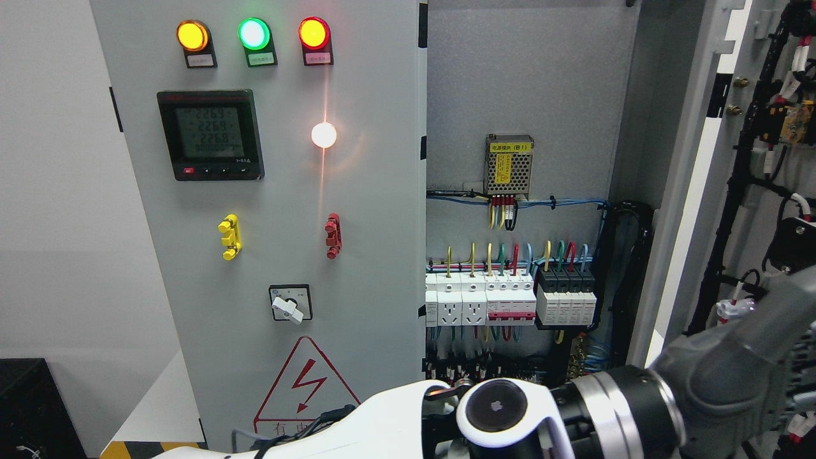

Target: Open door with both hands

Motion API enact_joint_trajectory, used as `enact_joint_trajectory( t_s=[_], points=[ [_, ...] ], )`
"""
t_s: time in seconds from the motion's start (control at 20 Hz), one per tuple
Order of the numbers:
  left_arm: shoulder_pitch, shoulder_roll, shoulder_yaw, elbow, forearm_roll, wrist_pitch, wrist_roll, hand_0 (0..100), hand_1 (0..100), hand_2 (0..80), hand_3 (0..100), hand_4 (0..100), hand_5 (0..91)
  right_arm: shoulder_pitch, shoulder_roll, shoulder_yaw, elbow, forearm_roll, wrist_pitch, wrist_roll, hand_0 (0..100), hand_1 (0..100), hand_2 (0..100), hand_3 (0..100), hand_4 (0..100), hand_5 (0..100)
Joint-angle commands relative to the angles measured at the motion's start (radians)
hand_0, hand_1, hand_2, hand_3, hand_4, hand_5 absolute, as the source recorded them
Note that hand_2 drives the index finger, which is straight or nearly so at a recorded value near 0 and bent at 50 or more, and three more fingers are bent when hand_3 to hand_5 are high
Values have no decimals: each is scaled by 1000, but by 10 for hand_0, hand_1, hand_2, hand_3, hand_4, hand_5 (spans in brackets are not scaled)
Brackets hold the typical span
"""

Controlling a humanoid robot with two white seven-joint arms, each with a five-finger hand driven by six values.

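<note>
1. Cabinet doors fill my head view: the left door (268,191) sits closed, or nearly so, facing me, while the right door (733,159) is swung wide open at the picture's right, showing its inner face with black cable bundles (739,178) running down it.
2. On the left door I see three lit lamps along the top, amber (192,35), green (254,33) and red (313,32), with a digital meter (210,134) below them and a glowing white lamp (324,134) to its right.
3. Lower on that door sit a yellow handle (229,237), a red handle (333,235), a white rotary switch (287,306) and a red lightning warning triangle (306,382).
4. Through the open half I look into the cabinet interior (523,76): a perforated power supply with a yellow label (509,166), and beneath it a row of white breakers and sockets (479,299) beside a black-topped module block (566,298), all fed by coloured wires.
5. My right arm (701,382) reaches from the bottom centre toward the lower right, white with a black and silver joint, lying across the bottom edge.
6. A white arm segment (382,424) shows at the bottom centre, just left of that joint; it belongs to the same arm.
7. My grey right hand shows at the lower right, but I cannot tell whether the fingers are released, clenched or grasping anything.
</note>
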Motion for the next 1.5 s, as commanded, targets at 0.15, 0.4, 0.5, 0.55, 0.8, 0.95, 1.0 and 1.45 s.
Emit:
enact_joint_trajectory(
  t_s=[0.15, 0.4, 0.5, 0.55, 0.8, 0.95, 1.0, 1.45],
  points=[
    [150, 411, 96, -279, 2, -3, -1, 0, 0, 0, 0, 0, 0, 0, 0, 0, 0, 0, 0, -1, 192, 0, 0, 0, 0, 0],
    [283, 539, 146, -300, 2, -5, -2, 0, 0, 0, 0, 0, 0, 0, 0, 0, 0, 0, 0, -1, 192, 0, 0, 0, 0, 0],
    [361, 575, 154, -300, 2, -6, -1, 0, 0, 0, 0, 0, 0, 0, 0, 0, 0, 0, 0, -1, 192, 0, 0, 0, 0, 0],
    [406, 597, 156, -300, -1, -8, -1, 0, 0, 0, 0, 0, 0, 0, 0, 0, 0, 0, 0, -1, 192, 0, 0, 0, 0, 0],
    [690, 654, 221, -296, -27, -8, -2, 0, 0, 0, 0, 0, 0, 0, 0, 0, 0, 0, 0, -1, 192, 0, 0, 0, 0, 0],
    [848, 666, 301, -285, -73, -6, -2, 0, 0, 0, 0, 0, 0, 0, 0, 0, 0, 0, 0, -1, 192, 0, 0, 0, 0, 0],
    [907, 666, 329, -279, -93, -6, -4, 0, 0, 0, 0, 0, 0, 0, 0, 0, 0, 0, 0, -1, 192, 0, 0, 0, 0, 0],
    [1233, 629, 520, -103, -121, -8, -7, 0, 0, 0, 0, 0, 0, 0, 0, 0, 0, 0, 0, -1, 192, 0, 0, 0, 0, 0]
  ],
)
